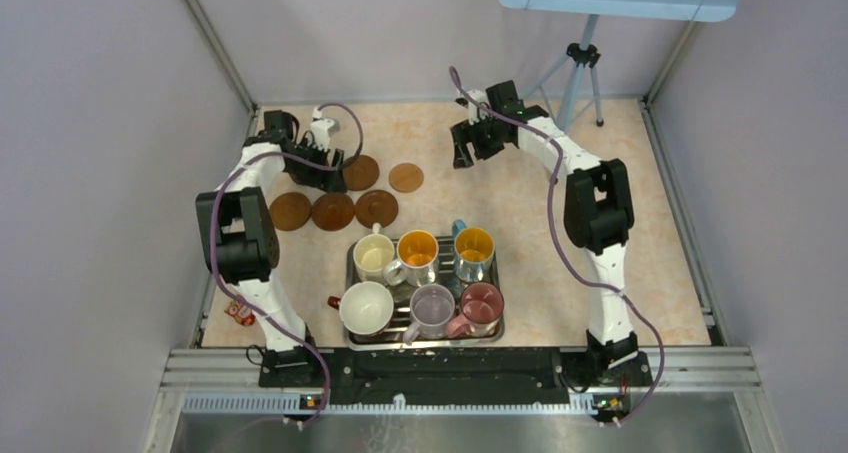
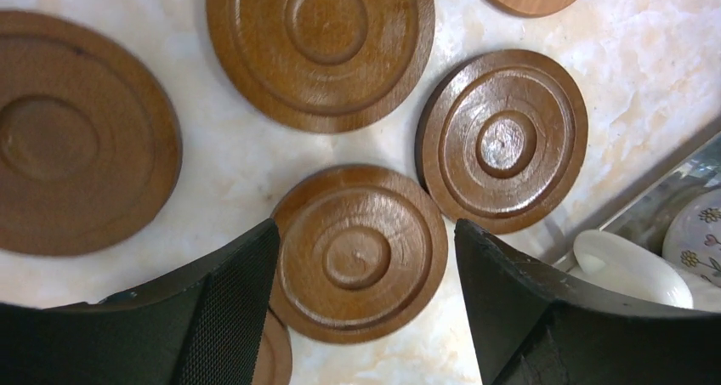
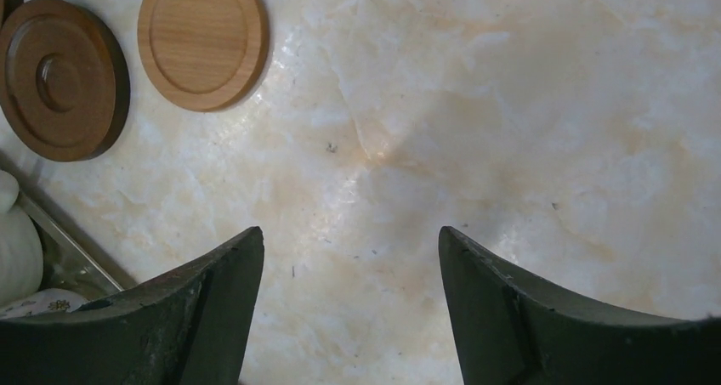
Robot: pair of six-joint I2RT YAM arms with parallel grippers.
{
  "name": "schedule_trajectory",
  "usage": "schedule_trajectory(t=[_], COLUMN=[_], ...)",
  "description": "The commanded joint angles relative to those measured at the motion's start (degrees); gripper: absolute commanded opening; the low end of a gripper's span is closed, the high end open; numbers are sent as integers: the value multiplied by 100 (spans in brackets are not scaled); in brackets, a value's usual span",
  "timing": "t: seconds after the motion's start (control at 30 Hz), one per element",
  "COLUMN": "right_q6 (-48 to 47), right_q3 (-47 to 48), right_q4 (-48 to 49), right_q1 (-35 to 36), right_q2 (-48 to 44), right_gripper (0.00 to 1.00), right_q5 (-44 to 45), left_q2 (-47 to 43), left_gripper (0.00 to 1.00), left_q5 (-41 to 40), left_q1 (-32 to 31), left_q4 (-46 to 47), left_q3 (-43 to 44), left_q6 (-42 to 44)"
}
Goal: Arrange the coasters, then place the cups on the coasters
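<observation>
One dark coaster (image 2: 359, 253) lies ungrasped beneath the spread left claw (image 2: 366, 232); right claw (image 3: 349, 232) likewise spread, empty.

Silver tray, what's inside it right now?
Six mugs fill the silver tray: cream mug, orange-lined mug and yellow-lined mug in the far row; wide white mug, lilac mug and pink mug nearer. They cover most of its floor, so anything underneath is hidden.
</observation>
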Motion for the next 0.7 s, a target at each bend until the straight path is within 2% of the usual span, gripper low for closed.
schedule_trajectory(t=[0.0, 0.27, 0.53, 0.67], right_q6=[-90, 12, 35, 13], right_q3=[471, 208, -69, -110], right_q4=[304, 444, 419, 385], right_q1=[196, 213, 205, 202], right_q2=[241, 253, 109, 98], right_gripper=[74, 70, 68, 68], right_q5=[96, -64, -179, -156], left_q2=[282, 624, 873, 1076], left_gripper=[80, 73, 57, 45], left_q5=[-121, -641, -980, -1013], left_q1=[-411, -1117, -1440, -1572], left_q4=[174, 185, 361, 415], left_q3=[361, 446, 311, 388], left_q6=[273, 438, 419, 319])
